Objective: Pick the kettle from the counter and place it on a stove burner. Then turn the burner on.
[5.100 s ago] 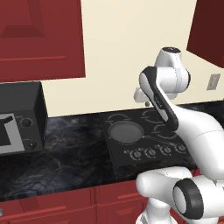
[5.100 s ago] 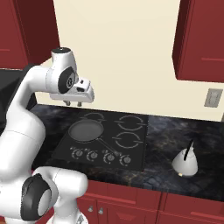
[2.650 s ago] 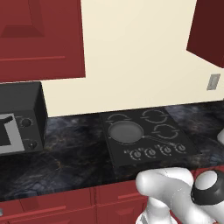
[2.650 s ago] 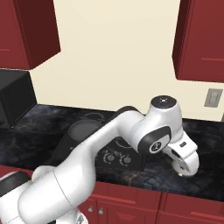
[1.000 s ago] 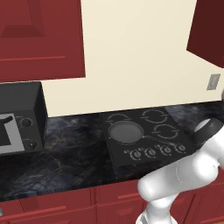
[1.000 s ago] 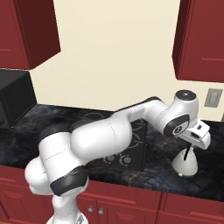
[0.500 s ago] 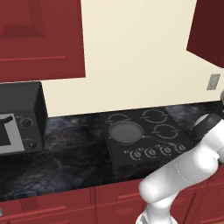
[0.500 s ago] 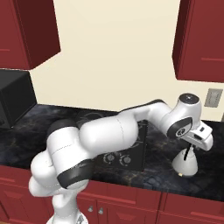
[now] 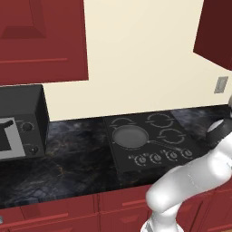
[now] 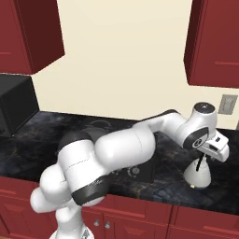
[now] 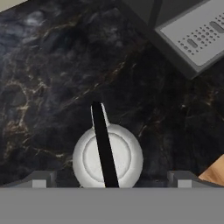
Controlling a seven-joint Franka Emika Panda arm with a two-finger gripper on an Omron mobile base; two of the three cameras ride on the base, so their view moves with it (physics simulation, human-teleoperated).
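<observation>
Kettle (image 10: 199, 172) stands upright on the dark surface (image 10: 37, 135) — gripper (image 10: 218, 150) spread wide, hovering above its handle.

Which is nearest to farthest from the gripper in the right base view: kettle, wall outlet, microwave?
From the gripper, open:
1. kettle, just below it on the counter.
2. wall outlet, on the wall above, slightly right.
3. microwave, far left end.

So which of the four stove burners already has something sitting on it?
The front-left burner: the flat grey pan sits on it; the other three are bare.
</observation>
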